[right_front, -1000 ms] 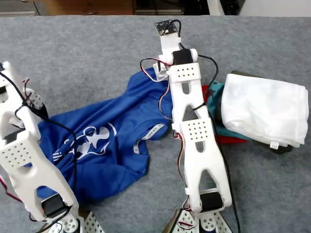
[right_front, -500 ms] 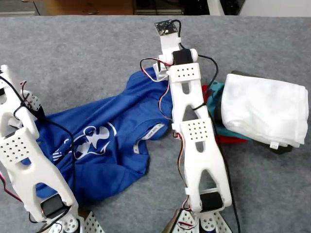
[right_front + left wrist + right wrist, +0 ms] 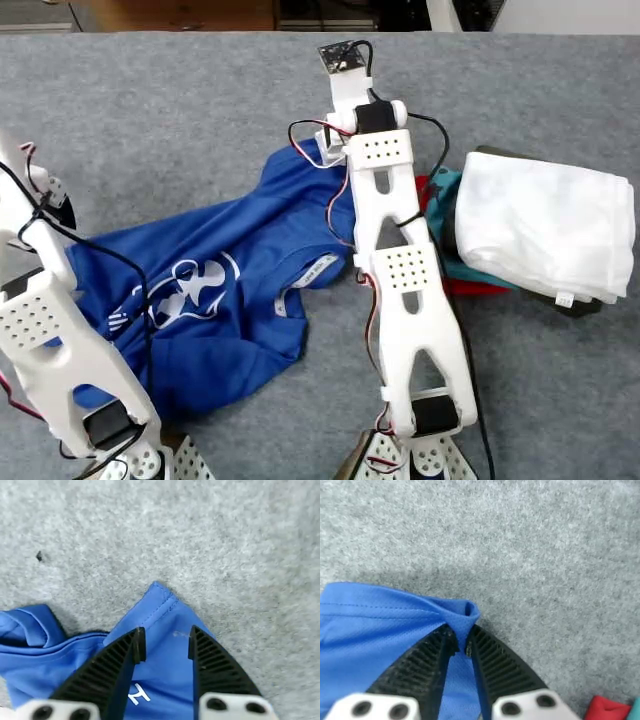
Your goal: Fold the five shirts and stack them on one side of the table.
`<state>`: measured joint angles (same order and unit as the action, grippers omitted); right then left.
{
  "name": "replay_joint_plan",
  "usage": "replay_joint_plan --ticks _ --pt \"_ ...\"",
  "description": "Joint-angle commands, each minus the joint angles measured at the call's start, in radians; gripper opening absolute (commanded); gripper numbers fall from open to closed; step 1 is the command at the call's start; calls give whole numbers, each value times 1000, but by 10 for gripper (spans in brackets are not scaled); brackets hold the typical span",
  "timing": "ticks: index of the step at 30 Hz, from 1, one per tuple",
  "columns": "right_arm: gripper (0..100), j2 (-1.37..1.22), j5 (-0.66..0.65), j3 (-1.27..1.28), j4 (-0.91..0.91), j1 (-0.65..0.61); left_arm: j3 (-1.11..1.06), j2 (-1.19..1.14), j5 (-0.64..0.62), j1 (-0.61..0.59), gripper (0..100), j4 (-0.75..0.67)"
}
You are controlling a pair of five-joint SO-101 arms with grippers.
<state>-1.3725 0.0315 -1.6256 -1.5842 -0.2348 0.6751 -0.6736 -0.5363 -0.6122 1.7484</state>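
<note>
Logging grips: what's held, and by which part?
Right gripper pinches the blue shirt by its bunched edge; left gripper, open over a hemmed corner, holds nothing.

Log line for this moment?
blue shirt unfolded | left tool open over its corner | right tool shut on its edge | folded stack, white shirt on top

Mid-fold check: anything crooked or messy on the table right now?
The blue shirt lies slantwise and rumpled, not yet folded. The right gripper pinches one corner; the left gripper sits open over another. A red shirt and a teal shirt poke out unevenly beneath the folded white shirt.
</note>
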Motion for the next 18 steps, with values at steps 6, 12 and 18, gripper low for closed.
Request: replay_joint_plan --ticks 6,12,18 --pt "4 28 -8 -36 9 -13 110 -176 -41 -18 153 8" --pt "4 28 -8 -36 9 -13 230 -306 -103 -40 150 11" --pt "4 28 -8 -36 9 -13 195 -300 -103 -37 154 11"
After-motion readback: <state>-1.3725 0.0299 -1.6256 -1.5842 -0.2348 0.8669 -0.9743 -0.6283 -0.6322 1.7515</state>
